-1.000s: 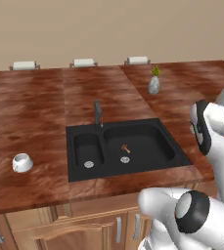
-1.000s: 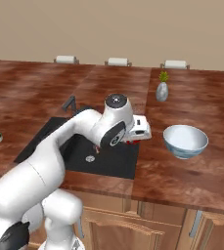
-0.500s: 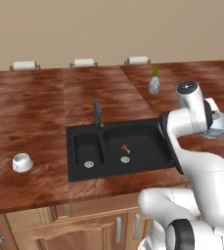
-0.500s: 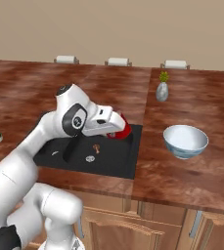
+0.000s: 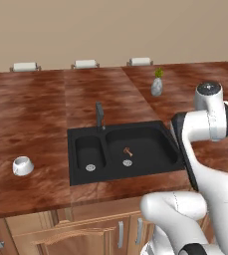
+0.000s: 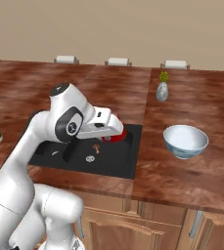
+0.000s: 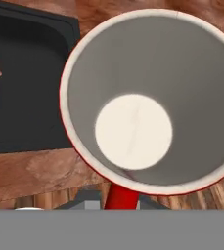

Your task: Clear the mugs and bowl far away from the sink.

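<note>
Gripper [image 6: 114, 133] carries red mug [image 7: 147, 97]; grip unclear. Right base: bowl [image 6: 185, 141] at 3 o'clock. Left base: white mug [image 5: 23, 165].

Arm links [image 6: 33, 146]: glossy white, rounded, tube-like
Joint caps [image 6: 67, 125]: dark grey discs, ringed black
Wrist block [image 6: 102, 123]: white, boxy, small dark marks
Base shell [image 5: 177, 211]: white, bulbous

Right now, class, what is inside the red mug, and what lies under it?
The red mug is empty: pale grey walls, bare white bottom. Under it lie brown counter and the black sink edge. What lies directly beneath it is covered. The jaws are hidden.
</note>
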You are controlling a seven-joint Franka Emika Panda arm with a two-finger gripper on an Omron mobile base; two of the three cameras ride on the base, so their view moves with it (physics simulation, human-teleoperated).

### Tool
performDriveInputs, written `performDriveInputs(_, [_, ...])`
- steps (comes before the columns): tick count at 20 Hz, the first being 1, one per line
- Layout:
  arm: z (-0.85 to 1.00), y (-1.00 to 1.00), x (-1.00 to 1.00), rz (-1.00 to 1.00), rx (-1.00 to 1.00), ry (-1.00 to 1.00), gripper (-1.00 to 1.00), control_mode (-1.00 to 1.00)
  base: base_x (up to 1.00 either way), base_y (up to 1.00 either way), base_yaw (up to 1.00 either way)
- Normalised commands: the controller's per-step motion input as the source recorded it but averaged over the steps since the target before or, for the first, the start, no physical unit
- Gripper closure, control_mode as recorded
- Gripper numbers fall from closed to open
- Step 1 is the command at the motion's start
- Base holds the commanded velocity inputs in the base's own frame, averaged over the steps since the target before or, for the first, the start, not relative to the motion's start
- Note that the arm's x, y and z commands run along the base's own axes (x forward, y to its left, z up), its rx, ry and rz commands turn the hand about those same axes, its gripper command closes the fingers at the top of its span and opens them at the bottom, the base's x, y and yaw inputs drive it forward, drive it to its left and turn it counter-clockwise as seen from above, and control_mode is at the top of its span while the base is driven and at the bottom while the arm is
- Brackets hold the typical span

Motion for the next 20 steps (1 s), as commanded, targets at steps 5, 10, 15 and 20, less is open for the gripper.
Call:
performDriveInputs(5, [0.16,0.16,-0.28,0.12,0.18,0.04,1.0,-1.0,0.0,0.0,0.0])
performDriveInputs(10, [0.25,0.19,-0.06,0.1,0.03,0.05,1.0,-1.0,0.0,0.0,0.0])
performDriveInputs(15, [0.17,0.11,0.0,0.0,0.0,0.33,1.0,-1.0,0.0,0.0,0.0])
performDriveInputs(20, [0.03,0.0,0.0,0.0,0.01,0.18,1.0,1.0,0.0,-0.01,-0.21])
